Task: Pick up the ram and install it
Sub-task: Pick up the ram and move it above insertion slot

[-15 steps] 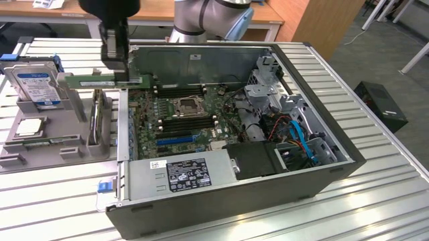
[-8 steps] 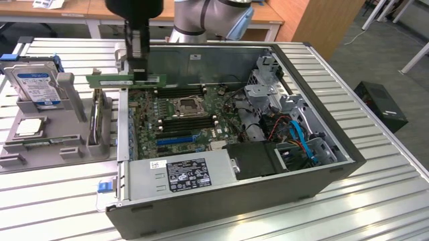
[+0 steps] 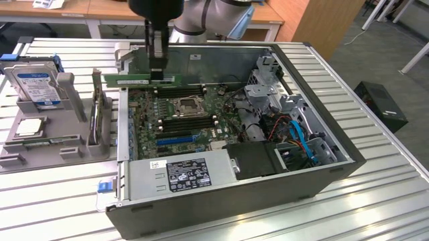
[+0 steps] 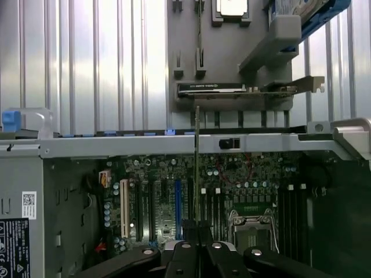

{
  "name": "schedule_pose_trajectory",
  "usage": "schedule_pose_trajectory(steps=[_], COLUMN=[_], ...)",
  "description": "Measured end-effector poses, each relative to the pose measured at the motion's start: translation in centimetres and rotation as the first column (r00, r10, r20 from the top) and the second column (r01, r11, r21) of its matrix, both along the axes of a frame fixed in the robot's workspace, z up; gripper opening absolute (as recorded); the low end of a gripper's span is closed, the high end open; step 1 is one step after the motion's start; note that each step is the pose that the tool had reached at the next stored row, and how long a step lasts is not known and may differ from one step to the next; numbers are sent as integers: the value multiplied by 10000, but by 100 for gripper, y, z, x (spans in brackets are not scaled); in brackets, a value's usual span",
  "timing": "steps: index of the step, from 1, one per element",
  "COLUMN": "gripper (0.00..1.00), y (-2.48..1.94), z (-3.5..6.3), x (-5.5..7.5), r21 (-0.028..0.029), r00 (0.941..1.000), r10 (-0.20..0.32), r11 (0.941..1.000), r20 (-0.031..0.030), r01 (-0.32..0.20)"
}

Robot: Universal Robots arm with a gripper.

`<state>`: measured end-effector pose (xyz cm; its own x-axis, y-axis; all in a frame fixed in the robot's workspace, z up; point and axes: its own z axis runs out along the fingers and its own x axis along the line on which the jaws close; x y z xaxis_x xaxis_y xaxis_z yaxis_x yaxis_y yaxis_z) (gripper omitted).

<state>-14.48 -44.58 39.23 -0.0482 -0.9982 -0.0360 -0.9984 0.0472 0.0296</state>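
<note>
The ram (image 3: 137, 79) is a thin green stick held level above the back part of the open computer case (image 3: 315, 165). My gripper (image 3: 157, 74) comes down from above and is shut on the stick near the end toward the exterior view's right. In the wrist view the ram (image 4: 197, 168) shows edge-on as a thin line rising from between my black fingers (image 4: 182, 255), with my gripper (image 4: 198, 234) over the motherboard. Black memory slots (image 3: 180, 92) lie just below the stick, beside the processor socket (image 3: 188, 106); further slots (image 3: 189, 122) lie on the socket's other side.
A grey holder tray (image 3: 47, 150) at the exterior view's left carries a hard drive (image 3: 37, 85), a silver processor chip (image 3: 30, 127) and an upright card (image 3: 98, 115). Inside the case are a power supply (image 3: 184, 173), cables (image 3: 295, 135) and a drive cage (image 3: 268, 85).
</note>
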Motion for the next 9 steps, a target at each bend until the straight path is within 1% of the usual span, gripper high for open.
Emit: schedule_pose_trajectory(steps=[9], gripper=[12], y=[0], z=[0], x=[275], r21=[-1], r00=[10000], r10=[2], r11=[10000], r20=[-7], r01=[-2])
